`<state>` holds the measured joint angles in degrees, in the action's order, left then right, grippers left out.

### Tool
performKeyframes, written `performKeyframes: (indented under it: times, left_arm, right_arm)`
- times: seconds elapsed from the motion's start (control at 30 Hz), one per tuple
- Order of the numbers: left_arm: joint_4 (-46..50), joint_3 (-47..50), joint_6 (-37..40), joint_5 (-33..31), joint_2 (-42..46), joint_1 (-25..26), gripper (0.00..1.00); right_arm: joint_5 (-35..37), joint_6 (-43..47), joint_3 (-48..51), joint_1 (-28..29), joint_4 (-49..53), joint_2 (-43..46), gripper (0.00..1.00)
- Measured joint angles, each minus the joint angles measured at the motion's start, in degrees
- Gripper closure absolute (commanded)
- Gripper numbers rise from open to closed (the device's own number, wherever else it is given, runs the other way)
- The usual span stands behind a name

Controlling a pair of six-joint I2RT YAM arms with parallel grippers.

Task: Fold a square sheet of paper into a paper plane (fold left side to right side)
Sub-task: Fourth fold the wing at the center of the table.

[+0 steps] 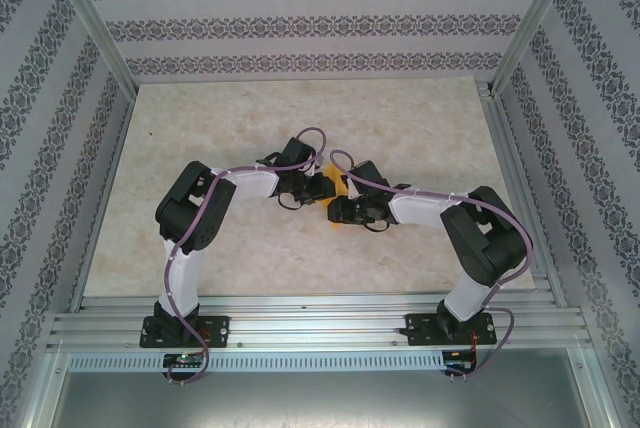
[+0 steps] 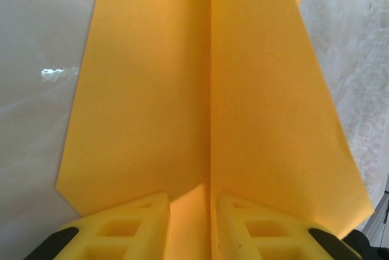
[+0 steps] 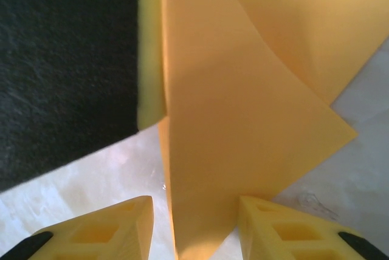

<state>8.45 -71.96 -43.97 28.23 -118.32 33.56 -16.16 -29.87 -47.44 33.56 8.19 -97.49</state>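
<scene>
Straddling the half-folded paper plane (image 2: 152, 90), left gripper (image 2: 193, 202) and right gripper (image 3: 194, 202) stood ajar, clamping nothing; wing folds not yet made

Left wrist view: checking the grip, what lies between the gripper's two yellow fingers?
The orange paper: its centre crease runs into the gap between the fingers of the left gripper, which stand apart, as the left wrist view shows.
</scene>
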Motion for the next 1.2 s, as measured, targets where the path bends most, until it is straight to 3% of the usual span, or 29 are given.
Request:
performKeyframes:
  times: [0.2,0.47,1.2]
  left_arm:
    - [0.0,0.0,0.0,0.0,0.0,0.0,0.71]
    - [0.1,-0.3,0.1,0.0,0.0,0.2,0.65]
    - [7.8,-6.4,3.9,-2.9,-2.2,1.6,0.58]
  right_arm:
    - [1.1,0.4,-0.5,0.2,0.4,-0.8,0.8]
    - [-0.2,0.7,-0.3,-0.6,-0.5,-0.9,0.87]
    - [-10.0,-1.2,5.0,-5.2,-11.7,-2.2,0.85]
